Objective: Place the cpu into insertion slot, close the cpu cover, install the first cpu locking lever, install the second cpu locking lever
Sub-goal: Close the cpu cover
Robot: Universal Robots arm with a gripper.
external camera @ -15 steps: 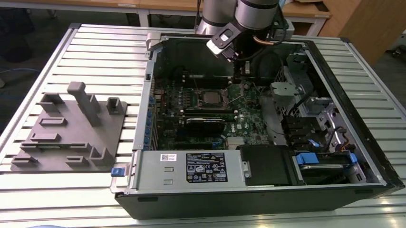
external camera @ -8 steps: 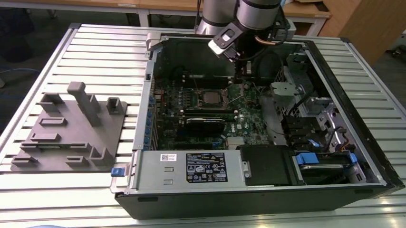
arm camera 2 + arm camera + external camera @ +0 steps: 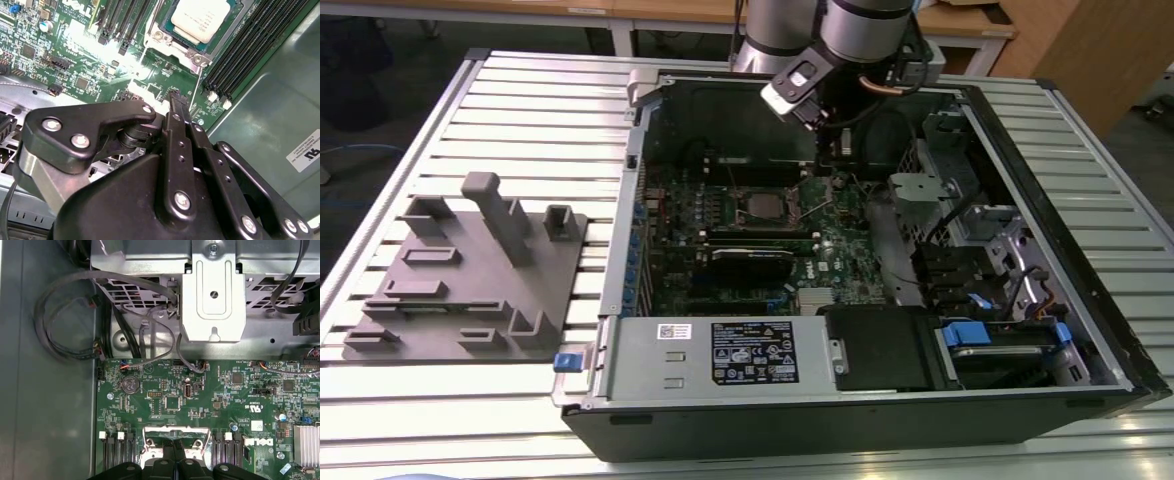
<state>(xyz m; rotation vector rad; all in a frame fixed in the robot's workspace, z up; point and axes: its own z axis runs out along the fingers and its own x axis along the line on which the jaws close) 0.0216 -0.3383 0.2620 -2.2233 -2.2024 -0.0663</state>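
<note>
From my station, the cpu [image 3: 201, 19] lies flat in the insertion slot [image 3: 739, 205] near the middle of the motherboard [image 3: 200, 390], its silver top facing up. The cpu cover [image 3: 172, 44] frames it, with a screw head at each corner that I can see. I cannot tell whether the frame is pressed fully down. A thin metal lever [image 3: 199, 80] runs out from the frame's near corner towards my tool.

The gripper [image 3: 175, 97] hangs just beside that corner, over the board and off the chip. Its fingers are drawn together with no gap that I can make out, and I see nothing between them. In the first wrist view the fingertips [image 3: 167, 462] sit at the shiny edge of the frame.

Long black memory slots [image 3: 240, 45] flank the socket closely on both sides, so there is little room sideways. Past one bank, the board ends at the bare grey-green case side wall, which stands upright. On the far side of the board are a metal bracket [image 3: 214, 295] and looped cables [image 3: 65, 315].

In the exterior view the computer case [image 3: 854, 420] sits on a slatted table [image 3: 520, 110]. A grey fixture tray [image 3: 467, 270] lies well apart on the exterior view's left.
</note>
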